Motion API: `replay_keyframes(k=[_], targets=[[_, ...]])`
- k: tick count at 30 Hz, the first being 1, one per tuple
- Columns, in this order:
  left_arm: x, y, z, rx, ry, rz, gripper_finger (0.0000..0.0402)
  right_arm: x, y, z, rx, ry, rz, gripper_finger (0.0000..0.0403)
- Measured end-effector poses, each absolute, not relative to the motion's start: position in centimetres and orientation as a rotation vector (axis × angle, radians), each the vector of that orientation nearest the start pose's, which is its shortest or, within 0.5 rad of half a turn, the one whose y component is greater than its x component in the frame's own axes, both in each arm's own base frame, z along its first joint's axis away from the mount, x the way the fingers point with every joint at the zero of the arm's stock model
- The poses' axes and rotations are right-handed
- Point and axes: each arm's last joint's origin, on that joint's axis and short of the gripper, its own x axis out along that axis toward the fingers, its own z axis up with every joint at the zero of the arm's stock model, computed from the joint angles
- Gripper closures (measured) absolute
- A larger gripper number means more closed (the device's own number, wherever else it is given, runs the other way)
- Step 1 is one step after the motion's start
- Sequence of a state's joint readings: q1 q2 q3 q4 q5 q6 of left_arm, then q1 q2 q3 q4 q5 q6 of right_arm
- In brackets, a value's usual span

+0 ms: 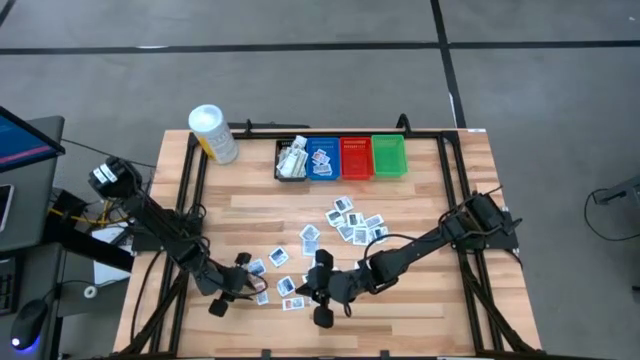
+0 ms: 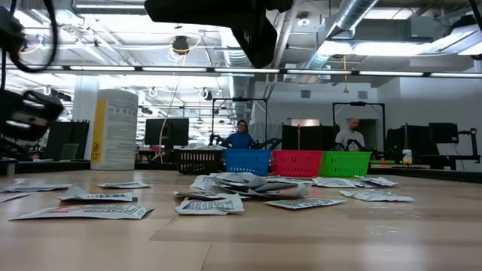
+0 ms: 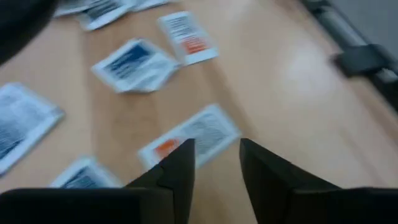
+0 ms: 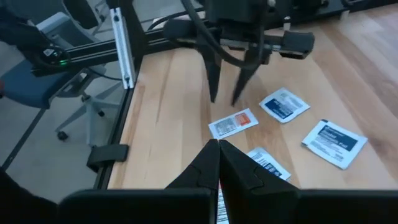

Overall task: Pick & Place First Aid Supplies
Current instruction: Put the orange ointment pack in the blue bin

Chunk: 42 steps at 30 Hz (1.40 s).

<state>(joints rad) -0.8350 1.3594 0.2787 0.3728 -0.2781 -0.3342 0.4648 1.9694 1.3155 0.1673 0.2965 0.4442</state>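
Note:
Several small flat first aid packets (image 1: 345, 222) lie scattered on the wooden table, and a few more lie near the front (image 1: 283, 285). My left gripper (image 3: 217, 155) hangs open at the front left, fingers slanting down. It is just above a white packet with an orange mark (image 3: 189, 137), also seen in the right wrist view (image 4: 233, 123). The fingertips stand clear of that packet. My right gripper (image 4: 219, 149) is shut and hovers over the front middle (image 1: 305, 292), pointing toward the left gripper (image 4: 225, 101).
Black (image 1: 291, 160), blue (image 1: 322, 158), red (image 1: 355, 158) and green (image 1: 388, 156) bins stand in a row at the far edge. The black one holds packets. A white tub with a yellow label (image 1: 213, 133) stands at the far left. Black rails (image 1: 190, 190) run along the table's sides.

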Motion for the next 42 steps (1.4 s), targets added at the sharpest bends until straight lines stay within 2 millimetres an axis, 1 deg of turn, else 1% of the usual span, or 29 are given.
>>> replay_keyframes(k=[4,9,12,16,19,23,28,32,36,42], targets=[[15.0,-14.0,11.1,0.066,0.681,-0.350,0.0235,39.6,18.8,20.1,0.256,0.477,0.055,0.0402],[15.3,-13.7,11.2,0.145,0.664,-0.368,0.0194,39.6,18.8,20.1,0.256,0.477,0.055,0.0402],[15.3,-13.8,11.2,0.168,0.666,-0.398,0.0180,39.6,18.8,20.1,0.256,0.477,0.055,0.0402],[15.3,-13.8,11.1,0.188,0.663,-0.406,0.0176,39.6,18.8,20.1,0.256,0.477,0.055,0.0402],[15.3,-13.8,10.8,0.228,0.675,-0.414,0.0180,39.6,18.8,20.1,0.256,0.478,0.055,0.0402],[15.3,-13.8,9.7,0.252,0.721,-0.406,0.0186,39.6,18.8,20.1,0.255,0.478,0.053,0.0402],[15.6,-13.9,9.0,0.235,0.732,-0.385,0.0193,39.6,18.6,20.1,0.252,0.472,0.035,0.0402],[15.8,-13.8,8.5,0.176,0.762,-0.346,0.0203,39.7,18.4,20.1,0.253,0.472,0.031,0.0402],[15.9,-13.8,8.2,0.169,0.778,-0.347,0.0229,39.8,18.2,20.1,0.254,0.471,0.025,0.0402],[15.8,-13.9,8.2,0.159,0.783,-0.356,0.0288,39.8,18.2,20.1,0.255,0.471,0.024,0.0402]])
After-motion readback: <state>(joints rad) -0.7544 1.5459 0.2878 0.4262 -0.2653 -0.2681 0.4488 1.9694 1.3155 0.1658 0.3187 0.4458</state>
